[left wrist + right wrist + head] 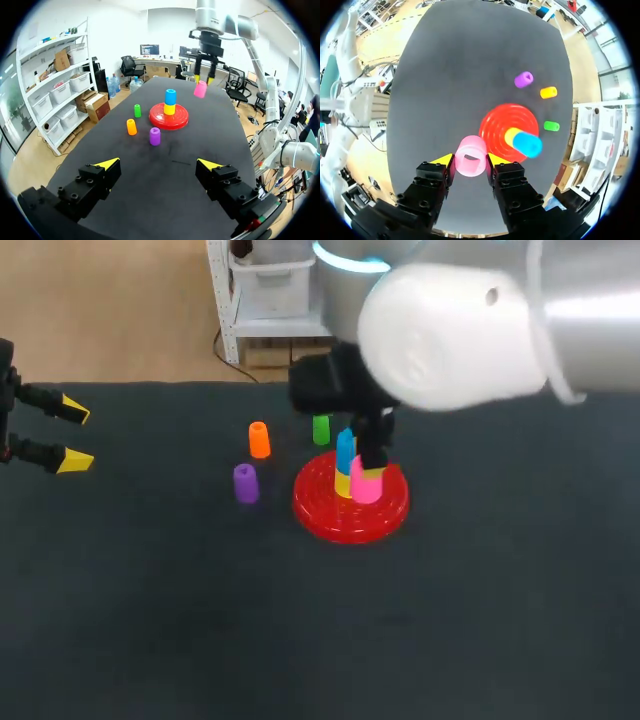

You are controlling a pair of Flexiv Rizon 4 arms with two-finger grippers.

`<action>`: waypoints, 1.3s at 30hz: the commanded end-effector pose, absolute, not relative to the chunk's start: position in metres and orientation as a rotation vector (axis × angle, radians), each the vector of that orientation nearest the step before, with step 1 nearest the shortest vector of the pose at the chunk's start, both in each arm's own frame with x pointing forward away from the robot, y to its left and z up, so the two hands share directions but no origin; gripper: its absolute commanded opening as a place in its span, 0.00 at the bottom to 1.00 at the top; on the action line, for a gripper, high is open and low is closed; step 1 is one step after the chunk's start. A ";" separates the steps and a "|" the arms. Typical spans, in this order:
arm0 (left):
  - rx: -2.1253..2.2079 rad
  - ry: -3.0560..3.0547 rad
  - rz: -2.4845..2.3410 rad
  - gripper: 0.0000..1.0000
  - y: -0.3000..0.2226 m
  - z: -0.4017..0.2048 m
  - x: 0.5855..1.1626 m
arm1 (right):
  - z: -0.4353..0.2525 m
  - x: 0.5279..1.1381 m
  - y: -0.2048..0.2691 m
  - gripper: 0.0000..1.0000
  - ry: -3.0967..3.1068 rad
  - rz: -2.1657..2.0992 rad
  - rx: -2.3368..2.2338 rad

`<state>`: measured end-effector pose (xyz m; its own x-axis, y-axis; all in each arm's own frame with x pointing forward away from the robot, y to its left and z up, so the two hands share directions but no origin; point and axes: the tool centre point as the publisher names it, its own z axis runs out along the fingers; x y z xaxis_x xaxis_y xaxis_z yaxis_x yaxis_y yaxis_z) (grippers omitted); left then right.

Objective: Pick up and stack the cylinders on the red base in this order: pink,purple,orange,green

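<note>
The dark bench (450,620) carries everything. The right arm (450,330) comes over it, and its right hand (470,160) is closed on the pink cylinder (470,156), one yellow fingertip pressing each side, with the piece lifted clear of the bench. Just ahead of and below this hand lies the red base (500,125). On the base, a blue cylinder (527,144) sits on top of a yellow cylinder (511,135). The left hand (159,163) hangs spread wide and holds nothing. Well ahead of it, on the bench short of the base, stand the purple cylinder (155,136), the orange cylinder (131,127) and, farthest off, the green cylinder (137,110), all upright and apart from one another.
</note>
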<state>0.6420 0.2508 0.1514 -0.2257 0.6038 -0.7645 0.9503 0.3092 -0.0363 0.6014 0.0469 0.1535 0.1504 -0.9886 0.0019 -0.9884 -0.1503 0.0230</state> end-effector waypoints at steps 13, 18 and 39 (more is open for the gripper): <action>1.376 1.924 -0.683 1.00 0.251 0.150 0.642 | 0.165 0.676 0.034 0.00 -1.852 -0.063 2.463; 1.376 1.924 -0.683 1.00 0.251 0.150 0.642 | 0.163 0.689 0.039 0.00 -1.800 -0.066 2.480; 1.376 1.924 -0.683 1.00 0.251 0.150 0.642 | 0.148 0.712 0.057 0.00 -1.706 -0.099 2.523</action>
